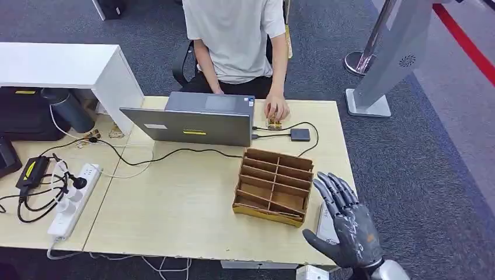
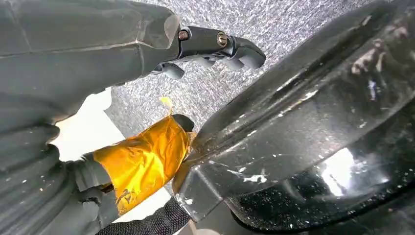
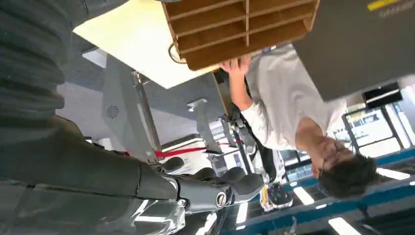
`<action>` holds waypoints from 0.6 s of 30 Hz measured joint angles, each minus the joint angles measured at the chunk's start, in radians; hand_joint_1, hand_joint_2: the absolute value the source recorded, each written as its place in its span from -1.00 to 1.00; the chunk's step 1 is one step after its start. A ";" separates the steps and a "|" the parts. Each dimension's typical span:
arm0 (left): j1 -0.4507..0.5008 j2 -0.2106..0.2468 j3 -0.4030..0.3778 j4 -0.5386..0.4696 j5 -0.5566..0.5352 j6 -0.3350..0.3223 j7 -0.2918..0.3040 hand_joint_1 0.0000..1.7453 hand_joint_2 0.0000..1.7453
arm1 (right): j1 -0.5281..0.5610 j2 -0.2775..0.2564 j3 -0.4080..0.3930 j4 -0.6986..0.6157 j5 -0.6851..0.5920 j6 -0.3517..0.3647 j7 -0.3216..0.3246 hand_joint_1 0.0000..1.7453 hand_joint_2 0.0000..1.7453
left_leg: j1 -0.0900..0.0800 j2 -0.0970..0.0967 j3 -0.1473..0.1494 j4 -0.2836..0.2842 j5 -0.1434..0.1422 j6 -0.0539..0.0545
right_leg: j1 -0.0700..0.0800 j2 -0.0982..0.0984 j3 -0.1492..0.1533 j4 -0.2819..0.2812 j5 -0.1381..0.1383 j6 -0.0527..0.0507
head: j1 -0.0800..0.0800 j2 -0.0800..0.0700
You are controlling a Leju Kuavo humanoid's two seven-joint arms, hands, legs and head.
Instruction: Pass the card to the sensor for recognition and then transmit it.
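Observation:
My right hand hovers over the table's front right corner with its fingers spread and nothing in it. It sits just right of a wooden slotted organizer. A white flat card lies on the table edge partly under that hand. A small black sensor box on a cable rests behind the organizer. In the right wrist view the fingers are extended away from the organizer. My left hand holds nothing, and its thumb is wrapped in yellow tape.
A person sits behind the table with a hand beside an open grey laptop. A power strip and tangled cables lie at the left. A grey stand rises beyond the right edge.

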 joint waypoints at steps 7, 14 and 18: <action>0.000 0.002 0.000 0.000 -0.009 -0.005 0.019 -1.00 1.00 | -0.005 0.000 0.069 0.093 0.049 -0.028 0.049 -1.00 1.00 | 0.000 0.000 0.000 0.000 0.000 0.000 | 0.000 0.000 0.000 0.000 0.000 0.000 | 0.000 0.000; 0.000 0.001 0.000 0.000 -0.013 0.007 0.034 -1.00 1.00 | -0.041 0.008 0.127 0.197 0.120 -0.086 0.100 -1.00 1.00 | 0.000 0.000 0.000 0.000 0.000 0.000 | 0.000 0.000 0.000 0.000 0.000 0.000 | 0.000 0.000; 0.004 -0.007 0.000 0.000 -0.012 0.030 0.041 -1.00 1.00 | -0.058 0.015 0.154 0.255 0.153 -0.135 0.129 -1.00 1.00 | 0.000 0.000 0.000 0.000 0.000 0.000 | 0.000 0.000 0.000 0.000 0.000 0.000 | 0.000 0.000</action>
